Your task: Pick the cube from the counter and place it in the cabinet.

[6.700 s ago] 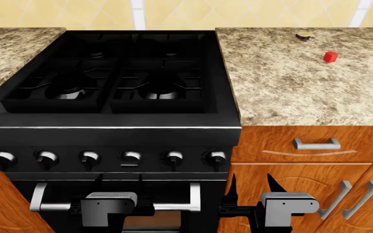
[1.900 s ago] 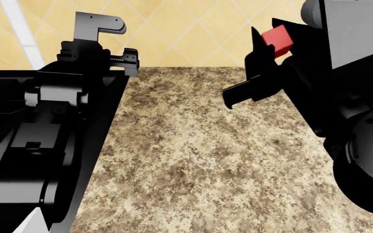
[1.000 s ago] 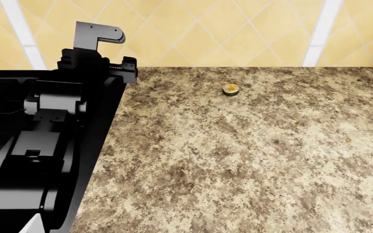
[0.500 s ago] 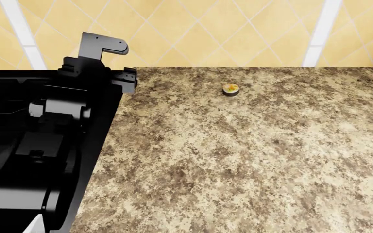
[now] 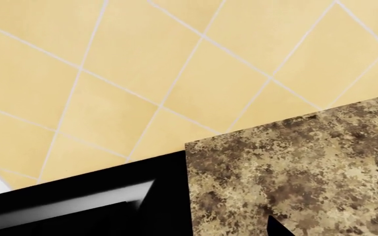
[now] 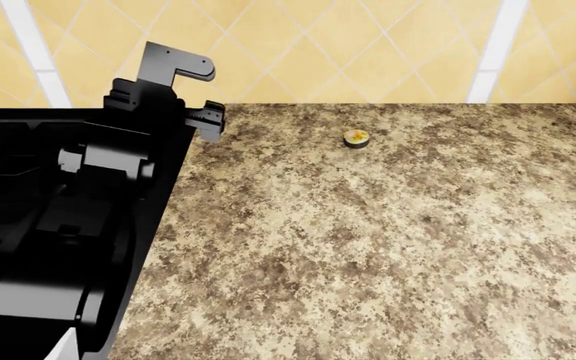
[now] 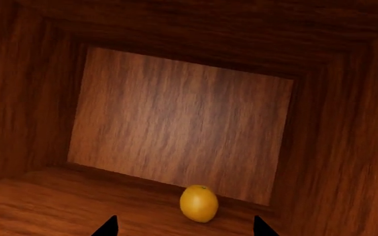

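The red cube shows in no current view. The speckled granite counter [image 6: 368,247] fills the head view, and its corner shows in the left wrist view [image 5: 307,167]. My left gripper [image 6: 206,120] hovers over the seam between the black stove [image 6: 28,165] and the counter. In the left wrist view only one of its fingertips [image 5: 275,229] shows, far to one side, so it reads as open. My right gripper [image 7: 183,229] is out of the head view and points into a wooden cabinet [image 7: 175,118]. Its fingertips [image 7: 108,228] stand wide apart with nothing between them.
A small yellow-topped dark-rimmed disc [image 6: 356,138] lies on the counter near the tiled back wall [image 6: 348,45]. A yellow-orange round fruit [image 7: 199,203] sits on the cabinet floor near its back wall. The cabinet's side walls are close on both sides.
The right gripper, which held the cube in an earlier head view, has left that view. The left arm has drifted slightly right over the stove edge.
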